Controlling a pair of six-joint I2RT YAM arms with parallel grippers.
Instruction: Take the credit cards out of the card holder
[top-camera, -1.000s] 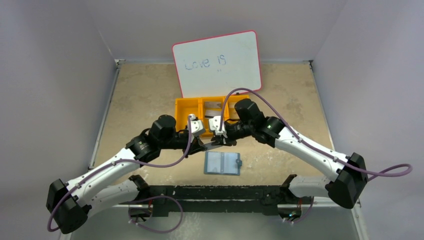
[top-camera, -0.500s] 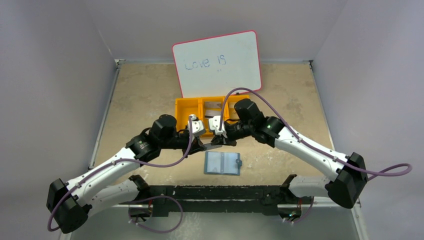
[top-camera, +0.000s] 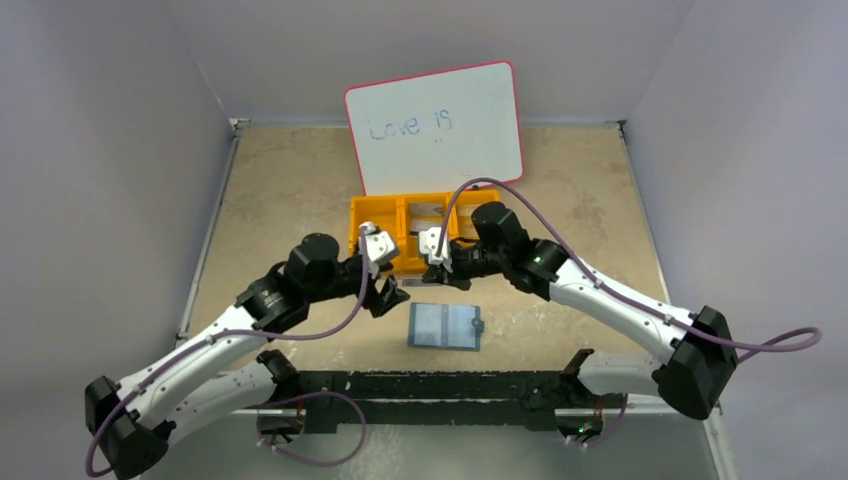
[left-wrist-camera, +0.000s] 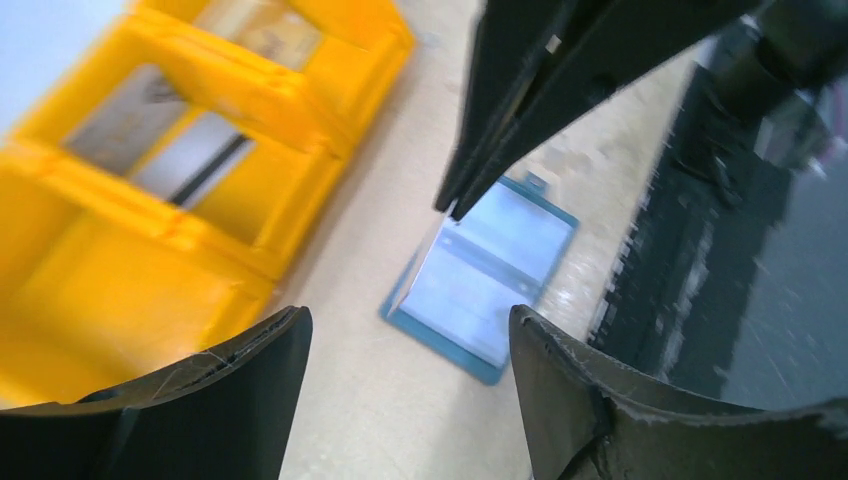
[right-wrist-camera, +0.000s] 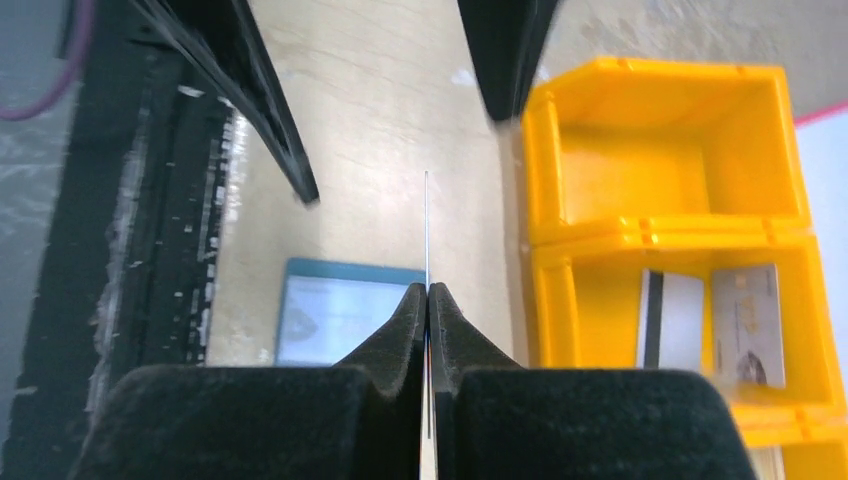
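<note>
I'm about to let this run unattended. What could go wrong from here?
The right gripper pinches the card by one end only, much of it sticking out past the fingertips; it may pivot or slip on the way to the orange bin. The card's free end seems to point into the open jaws of the left gripper, so it could snag as the arms part.

Card holder lying open (teal rim), orange bin behind it, whiteboard beyond
</note>
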